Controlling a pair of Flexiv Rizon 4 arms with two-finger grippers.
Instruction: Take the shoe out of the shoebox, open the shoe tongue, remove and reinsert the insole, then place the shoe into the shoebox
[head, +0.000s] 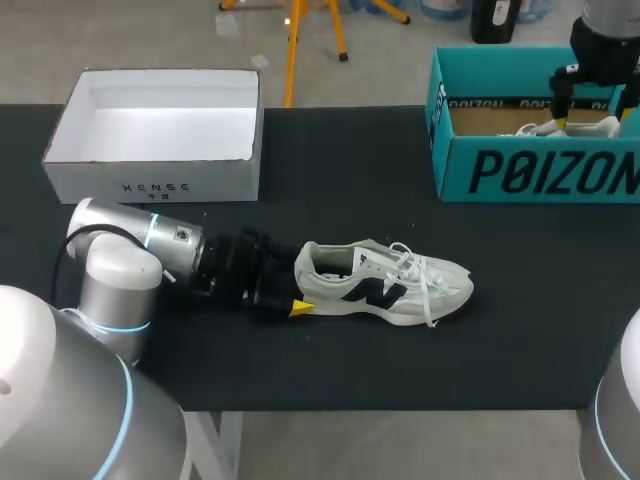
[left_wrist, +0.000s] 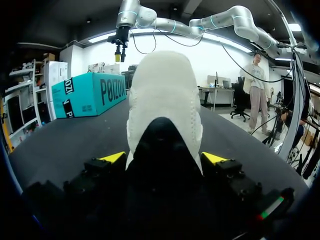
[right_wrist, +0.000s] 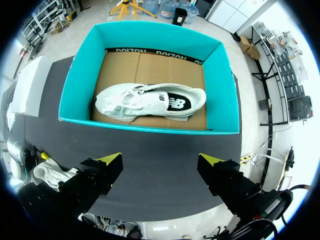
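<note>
White shoe (head: 385, 285) heel clamped, left gripper (left_wrist: 163, 159); right gripper (right_wrist: 160, 160) spread

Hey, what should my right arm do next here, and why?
Probably swing the right gripper from above the teal shoebox over to the table shoe and reach for its tongue: that shoe is already out, the left gripper holds its heel, and the right one is open and empty.

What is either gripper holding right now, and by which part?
The left gripper clamps the shoe by its heel, one finger on each side; the right gripper holds nothing.
</note>
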